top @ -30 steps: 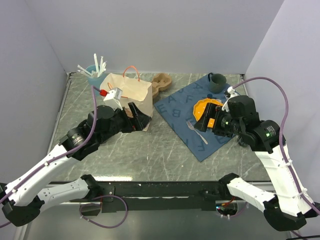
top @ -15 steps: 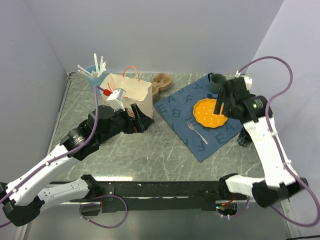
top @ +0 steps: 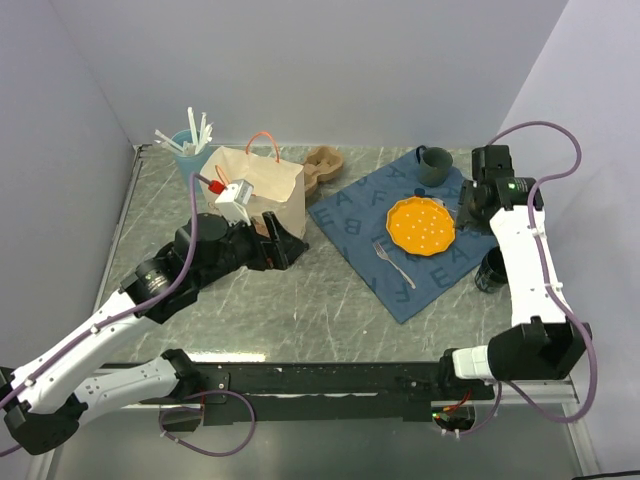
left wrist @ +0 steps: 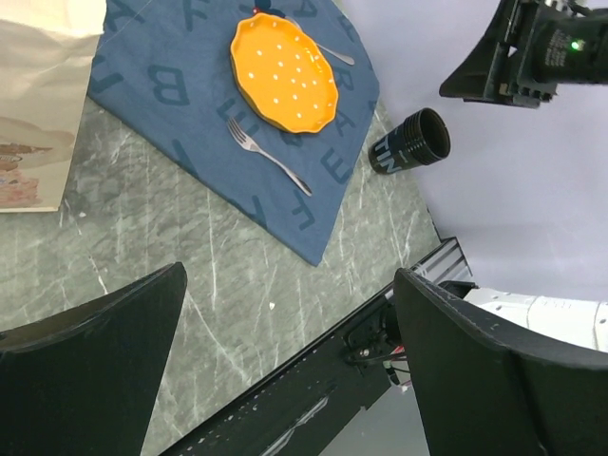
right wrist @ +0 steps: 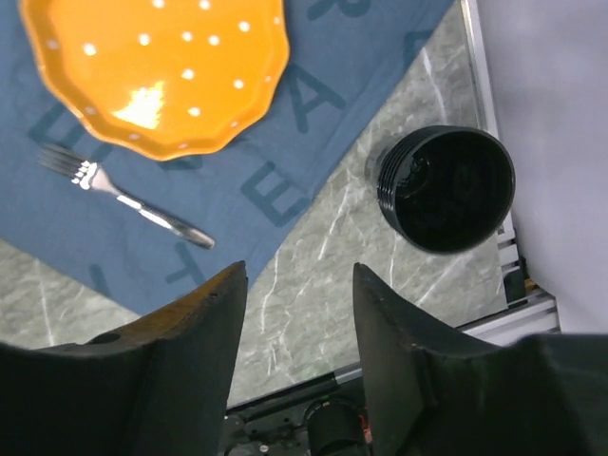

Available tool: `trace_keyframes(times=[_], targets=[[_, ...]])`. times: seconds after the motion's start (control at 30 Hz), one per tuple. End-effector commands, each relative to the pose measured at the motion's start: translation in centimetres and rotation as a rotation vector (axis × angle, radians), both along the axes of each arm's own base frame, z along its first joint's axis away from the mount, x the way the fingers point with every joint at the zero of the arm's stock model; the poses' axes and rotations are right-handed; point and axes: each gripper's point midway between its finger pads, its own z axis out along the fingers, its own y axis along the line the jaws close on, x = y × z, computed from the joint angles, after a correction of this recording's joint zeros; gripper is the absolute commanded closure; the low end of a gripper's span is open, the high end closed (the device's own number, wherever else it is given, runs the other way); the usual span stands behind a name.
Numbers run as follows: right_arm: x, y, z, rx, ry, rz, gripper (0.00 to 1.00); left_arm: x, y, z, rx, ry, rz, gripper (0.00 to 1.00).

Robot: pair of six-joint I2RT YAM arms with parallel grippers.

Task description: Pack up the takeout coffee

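The takeout coffee (top: 490,270) is a small black ribbed cup standing upright on the marble just off the blue mat's right corner, near the table's right edge. It also shows as the cup (right wrist: 445,188) seen from above, open and dark inside, and as the cup (left wrist: 410,144). My right gripper (top: 468,208) hangs high over the mat's right side, well above and behind the cup. The right gripper (right wrist: 299,285) stands partly open with nothing between its fingers. The brown paper bag (top: 257,185) stands at the back left. My left gripper (top: 283,245), also seen as the left gripper (left wrist: 290,275), is wide open and empty beside the bag's front.
An orange plate (top: 420,225) and a fork (top: 393,262) lie on the blue letter mat (top: 350,215). A teal mug (top: 433,165) stands at the mat's far corner. A light-blue cup of white sticks (top: 188,148) stands behind the bag, with a wooden piece (top: 322,165) beside it. Walls close in left and right.
The right arm has swung down and back from above the plate to the right side, and its jaws have narrowed. The left arm has stayed still.
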Motion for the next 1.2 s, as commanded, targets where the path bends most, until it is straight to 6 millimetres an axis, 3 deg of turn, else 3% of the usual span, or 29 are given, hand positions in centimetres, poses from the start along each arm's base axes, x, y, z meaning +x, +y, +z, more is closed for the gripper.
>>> trace_keyframes(times=[0.0, 0.1, 0.33, 0.47, 0.73, 1.17], targets=[[0.5, -2.4, -1.5, 0.012, 0.034, -0.044, 0.5, 0.1, 0.3, 1.5, -0.023, -0.076, 0.005, 0.03], [0.1, -4.0, -2.6, 0.021, 0.074, -0.117, 0.54, 0.5, 0.8, 0.9, 0.011, -0.074, 0.032, 0.03], [-0.6, -5.0, -5.2, 0.077, 0.152, -0.173, 0.6, 0.0, 1.2, -0.2, 0.032, -0.079, 0.014, 0.03], [-1.0, -6.0, -6.5, 0.06, 0.205, -0.197, 0.69, 0.1, 1.6, -0.7, 0.054, -0.076, 0.025, 0.03], [-2.1, -6.6, -8.6, 0.096, 0.275, -0.218, 0.68, 0.8, 1.9, -1.4, 0.1, -0.089, 0.047, 0.03], [-0.7, -7.3, -9.5, 0.122, 0.277, -0.206, 0.73, 1.6, 2.0, -1.8, 0.128, -0.079, 0.081, 0.03]])
